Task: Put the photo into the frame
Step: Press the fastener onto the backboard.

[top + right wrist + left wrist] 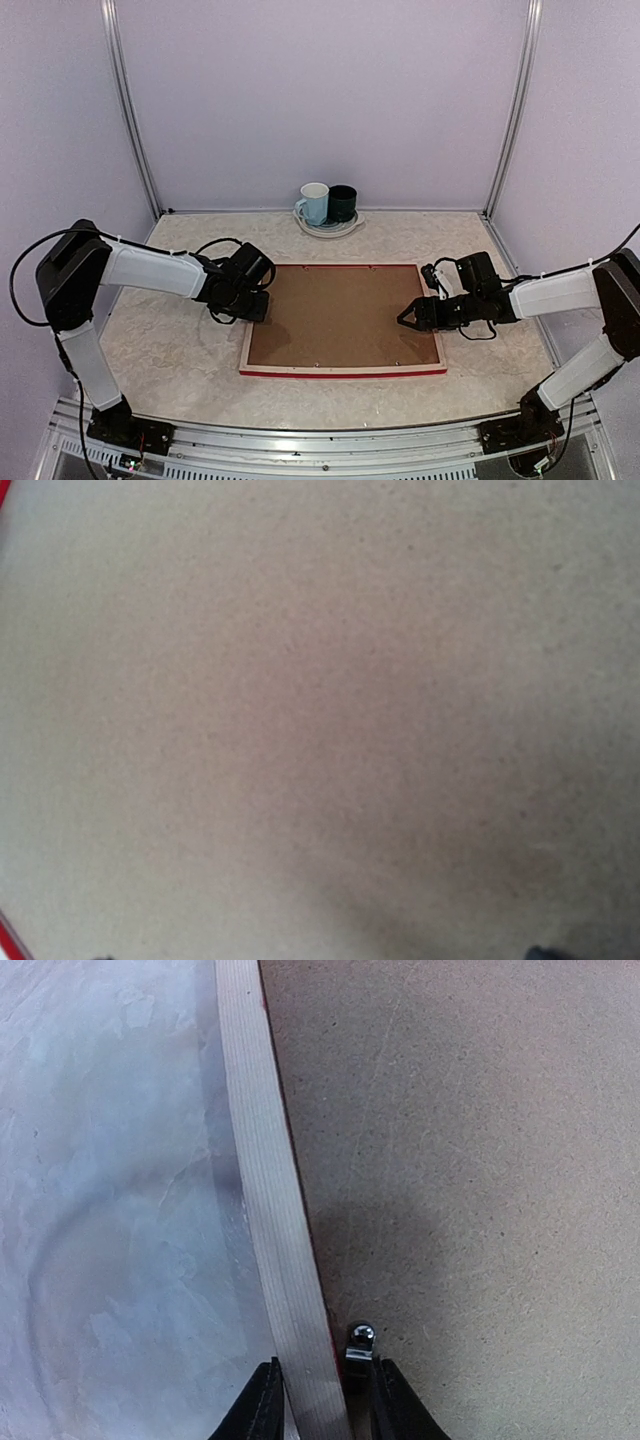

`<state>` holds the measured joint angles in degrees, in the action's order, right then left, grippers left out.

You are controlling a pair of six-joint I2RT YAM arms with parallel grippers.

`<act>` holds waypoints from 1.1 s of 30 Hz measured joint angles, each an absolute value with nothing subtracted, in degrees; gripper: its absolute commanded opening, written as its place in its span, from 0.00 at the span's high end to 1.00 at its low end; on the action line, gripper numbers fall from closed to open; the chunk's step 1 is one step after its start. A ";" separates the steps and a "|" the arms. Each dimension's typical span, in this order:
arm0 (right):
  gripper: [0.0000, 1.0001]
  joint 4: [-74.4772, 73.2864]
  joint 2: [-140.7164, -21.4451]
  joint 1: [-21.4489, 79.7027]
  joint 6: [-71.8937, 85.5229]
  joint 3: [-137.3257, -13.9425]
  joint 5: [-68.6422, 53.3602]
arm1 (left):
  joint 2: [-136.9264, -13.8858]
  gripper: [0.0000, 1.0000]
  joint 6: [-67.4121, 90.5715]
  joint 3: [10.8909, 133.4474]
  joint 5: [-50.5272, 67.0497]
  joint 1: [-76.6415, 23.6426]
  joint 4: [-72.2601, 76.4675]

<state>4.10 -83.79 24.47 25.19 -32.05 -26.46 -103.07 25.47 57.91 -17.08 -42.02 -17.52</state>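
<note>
The frame (340, 371) lies face down on the table, pale wood back up and a red edge showing. A brown backing board (335, 315) fills it. The photo is hidden. My left gripper (250, 305) is at the frame's left side. In the left wrist view its fingertips (327, 1370) close on the pale wood rail (265, 1160) and a small metal clip (360, 1340) at the edge of the board (470, 1160). My right gripper (405, 318) hovers open over the board's right end with nothing between its fingers. The right wrist view shows mostly the board (320, 720).
A light blue mug (314, 203) and a dark mug (342, 202) stand on a plate (326, 230) at the back, just beyond the frame. Walls enclose the marbled tabletop (160, 340) on three sides. The arm bases sit at the near edge.
</note>
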 measured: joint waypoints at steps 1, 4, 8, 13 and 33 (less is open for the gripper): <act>0.12 4.12 -83.79 24.47 25.17 -32.05 -26.46 | -103.11 0.73 25.54 57.91 -17.15 -42.02 -17.41; 0.12 4.10 -83.79 24.47 25.17 -32.05 -26.46 | -103.13 0.80 25.69 57.91 -17.41 -41.93 -17.39; 0.12 4.16 -83.79 24.47 25.15 -32.05 -26.46 | -103.13 0.89 26.35 57.91 -17.34 -41.74 -17.12; 0.12 4.16 -83.79 24.47 25.12 -32.05 -26.46 | -103.13 1.00 26.55 57.67 -16.53 -41.36 -16.27; 0.01 0.75 -81.10 24.47 24.29 -32.08 -25.71 | -98.17 0.03 26.52 57.47 -17.32 -38.81 -17.96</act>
